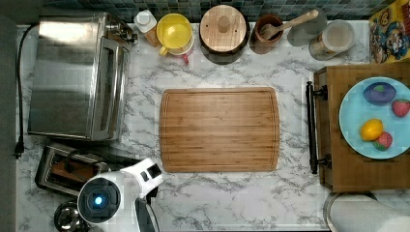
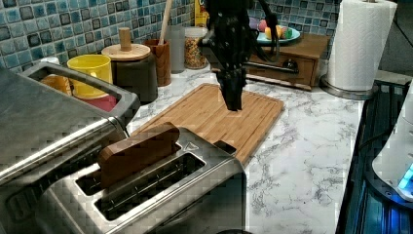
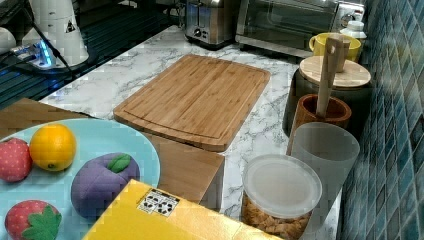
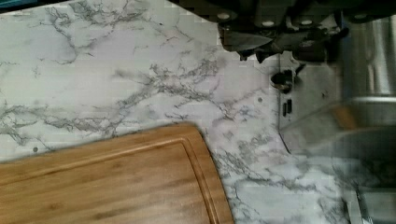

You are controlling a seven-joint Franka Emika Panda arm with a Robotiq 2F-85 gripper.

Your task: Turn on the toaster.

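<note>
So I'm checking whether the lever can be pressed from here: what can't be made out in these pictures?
- Toaster lever: top view, hidden under the white arm.
- Lever position: right view, toaster too small to tell.
- Toaster's front: left view, turned away from the camera.
- Hand: left view, a dark silhouette above the board.

toaster (image 1: pixel 65 171) beside cutting board (image 1: pixel 220 129)

Bright, even room light. The marble counter (image 1: pixel 232 193) beside the gripper (image 2: pixel 234 100) gleams softly; shadows are faint, and everything looks blocky and soft.
</note>
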